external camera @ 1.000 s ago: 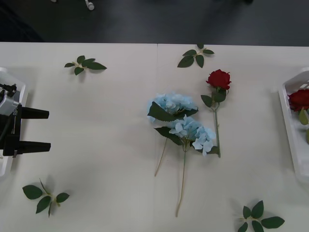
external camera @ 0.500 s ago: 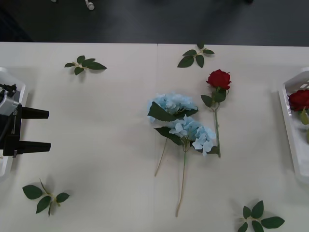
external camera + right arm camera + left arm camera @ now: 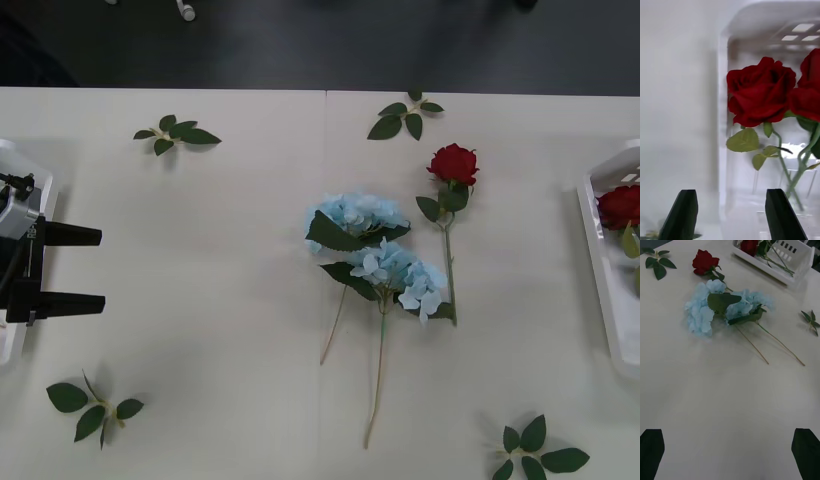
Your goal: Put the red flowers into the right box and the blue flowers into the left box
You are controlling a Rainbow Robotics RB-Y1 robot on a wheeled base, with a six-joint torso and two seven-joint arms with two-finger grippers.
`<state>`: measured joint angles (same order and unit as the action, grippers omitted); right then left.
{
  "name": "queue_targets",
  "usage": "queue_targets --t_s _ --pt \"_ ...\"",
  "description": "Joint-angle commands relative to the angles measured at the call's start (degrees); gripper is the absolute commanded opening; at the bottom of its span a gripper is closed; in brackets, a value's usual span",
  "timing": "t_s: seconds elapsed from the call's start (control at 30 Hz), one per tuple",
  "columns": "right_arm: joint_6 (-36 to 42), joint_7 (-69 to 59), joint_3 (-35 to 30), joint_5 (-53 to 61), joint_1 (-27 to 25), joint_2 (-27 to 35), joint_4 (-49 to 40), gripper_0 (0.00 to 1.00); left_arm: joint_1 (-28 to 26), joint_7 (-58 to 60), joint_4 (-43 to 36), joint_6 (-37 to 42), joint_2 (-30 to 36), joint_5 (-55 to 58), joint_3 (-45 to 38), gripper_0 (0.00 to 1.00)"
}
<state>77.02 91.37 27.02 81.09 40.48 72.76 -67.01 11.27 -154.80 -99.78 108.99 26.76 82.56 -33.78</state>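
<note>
Left pincer (image 3: 95, 268), fingers apart and empty, faces two overlapping blue flowers (image 3: 375, 250) well ahead; tangled leaves risk dragging both.

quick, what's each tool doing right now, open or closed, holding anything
Left tool: open, empty, at the table's left edge.
Right tool: open, empty, beside the right box with red roses inside.

I count two blue flowers (image 3: 375, 245), three red flowers (image 3: 453, 163), four loose leaf sprigs (image 3: 176, 132), two white boxes (image 3: 604, 260) and my two tools (image 3: 78, 268).
</note>
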Motion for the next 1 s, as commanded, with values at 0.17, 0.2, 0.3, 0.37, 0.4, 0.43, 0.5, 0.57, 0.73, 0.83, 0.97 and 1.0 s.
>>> queue_targets --t_s 0.17,0.2,0.3,0.37,0.4,0.43,0.5,0.57,0.73,0.83,0.97,1.0 --pt "1.73 -17.37 -1.54 -2.61 1.53 -4.9 -7.96 0.52 1.21 -0.2 -0.76 0.17 1.28 0.41 0.21 1.0" --pt "1.91 -19.04 -1.54 -3.66 1.53 -5.61 -8.92 0.52 1.21 -0.2 -0.76 0.17 1.28 0.41 0.21 1.0" --pt "3.05 -24.14 -1.45 -8.41 1.53 -7.89 -12.88 0.52 1.21 -0.2 -0.76 0.17 1.28 0.41 0.21 1.0" --pt "4.63 -28.36 -1.54 -11.57 1.44 -10.18 -15.87 0.52 1.21 -0.2 -0.76 0.17 1.28 0.41 0.21 1.0" --pt "5.07 -29.41 -1.45 -12.28 1.44 -10.71 -16.57 0.53 1.21 -0.2 -0.76 0.17 1.28 0.41 0.21 1.0" --pt "5.95 -31.78 -1.45 -13.77 1.53 -12.02 -18.06 0.52 1.21 -0.2 -0.76 0.17 1.28 0.41 0.21 1.0" --pt "7.44 -35.56 -1.54 -16.49 1.44 -14.31 -20.52 0.52 1.21 -0.2 -0.76 0.17 1.28 0.41 0.21 1.0" --pt "9.03 -38.99 -1.45 -19.22 1.44 -16.86 -22.37 0.52 1.21 -0.2 -0.76 0.17 1.28 0.41 0.21 1.0" --pt "12.72 -45.32 -0.57 -28.62 1.44 -23.54 -25.89 0.52 1.21 -0.2 -0.76 0.17 1.28 0.41 0.21 1.0" --pt "13.95 -48.13 1.72 -35.48 1.44 -28.11 -26.41 0.52 1.21 -0.2 -0.76 0.17 1.28 0.41 0.21 1.0" --pt "12.81 -51.91 6.37 -42.69 1.35 -32.33 -25.97 0.52 1.21 -0.2 -0.76 0.17 1.28 0.41 0.21 1.0" --pt "12.19 -53.05 7.96 -44.36 1.44 -33.21 -25.45 0.52 1.21 -0.2 -0.76 0.17 1.28 0.41 0.21 1.0"
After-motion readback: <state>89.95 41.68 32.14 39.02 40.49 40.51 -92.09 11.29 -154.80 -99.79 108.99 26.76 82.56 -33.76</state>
